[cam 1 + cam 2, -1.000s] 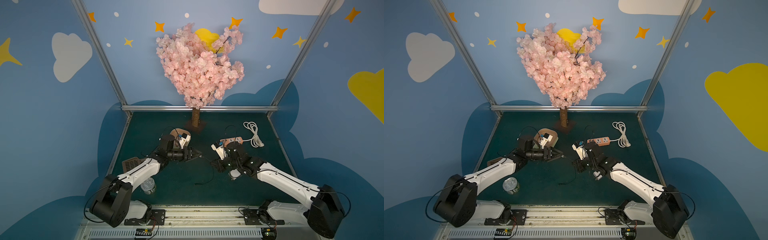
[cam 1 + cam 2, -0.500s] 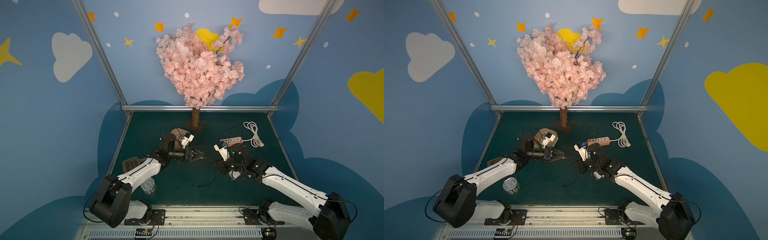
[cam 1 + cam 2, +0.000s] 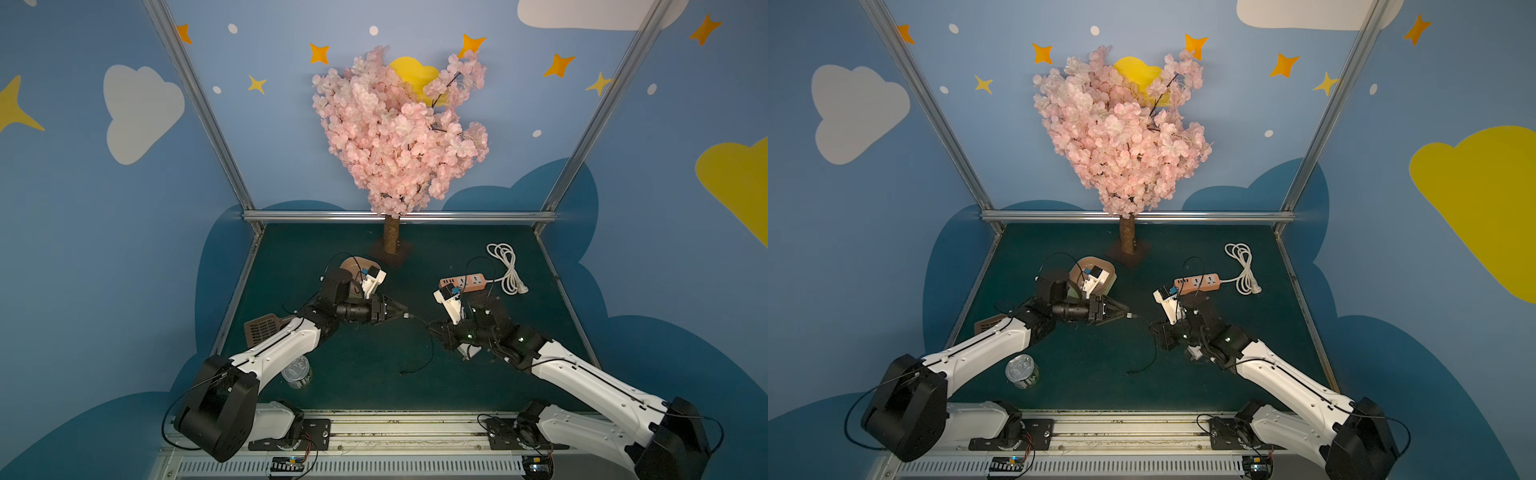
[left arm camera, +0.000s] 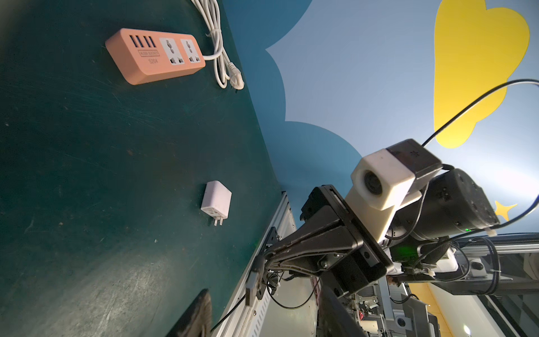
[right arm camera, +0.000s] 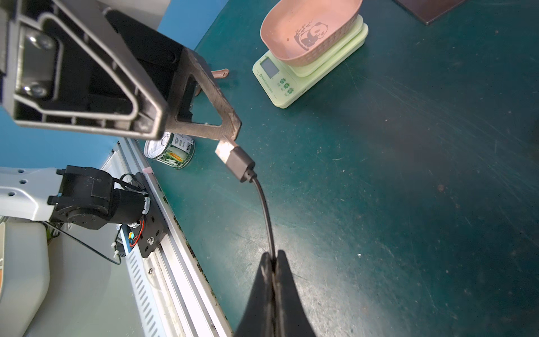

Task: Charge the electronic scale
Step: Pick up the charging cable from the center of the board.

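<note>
Green counter, blue cloud walls. R gripper clamped on USB cable; plug points lengthwise at L gripper, jaws apart round it. Upper centre of right-wrist view: electronic scale; L arm nearer.

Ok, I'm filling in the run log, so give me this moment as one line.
right gripper: shut on USB cable | left gripper: open, tips at its plug | electronic scale: no cable attached

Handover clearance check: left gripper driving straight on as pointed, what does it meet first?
The dark-grey, metal-tipped USB plug of the thin black cable, seemingly touching the left gripper; right gripper pinches the cable beyond.
</note>
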Tool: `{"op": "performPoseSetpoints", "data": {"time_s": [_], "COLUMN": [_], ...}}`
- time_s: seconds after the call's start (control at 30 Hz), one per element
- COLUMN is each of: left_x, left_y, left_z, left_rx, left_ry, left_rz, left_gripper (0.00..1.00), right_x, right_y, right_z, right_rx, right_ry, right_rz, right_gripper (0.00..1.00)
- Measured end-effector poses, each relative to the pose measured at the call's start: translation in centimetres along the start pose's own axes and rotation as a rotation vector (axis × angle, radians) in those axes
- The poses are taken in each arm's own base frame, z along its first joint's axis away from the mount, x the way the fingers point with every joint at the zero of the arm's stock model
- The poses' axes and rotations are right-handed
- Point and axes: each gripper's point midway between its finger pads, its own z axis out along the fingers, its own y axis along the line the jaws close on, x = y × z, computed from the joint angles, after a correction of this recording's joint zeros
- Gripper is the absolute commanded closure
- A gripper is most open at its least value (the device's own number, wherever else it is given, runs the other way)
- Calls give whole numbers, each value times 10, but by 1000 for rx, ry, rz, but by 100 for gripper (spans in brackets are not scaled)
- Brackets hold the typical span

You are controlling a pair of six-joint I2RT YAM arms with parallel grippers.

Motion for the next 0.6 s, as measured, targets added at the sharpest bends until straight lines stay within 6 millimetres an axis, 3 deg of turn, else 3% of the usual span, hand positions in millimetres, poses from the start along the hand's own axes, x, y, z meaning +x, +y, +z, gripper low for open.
{"op": "performPoseSetpoints", "data": {"time_s": [0.13,0.3,0.6], "left_x": [5,6,1], "left_y": [0,2,-4], "left_z": [9,16,18], "left_rx": [17,38,69], "left_ry": [27,45,34], "left_rz": [-8,-24,-14], "left_gripper": [54,78,93], "right_x": [0,0,-2], "right_y": [0,0,3], "right_z": [0,0,-5], "right_rx": [1,1,-11], "right_ry": [-2,-3,-21], "right_rz": [4,5,0], "right_gripper": [100,100,100]}}
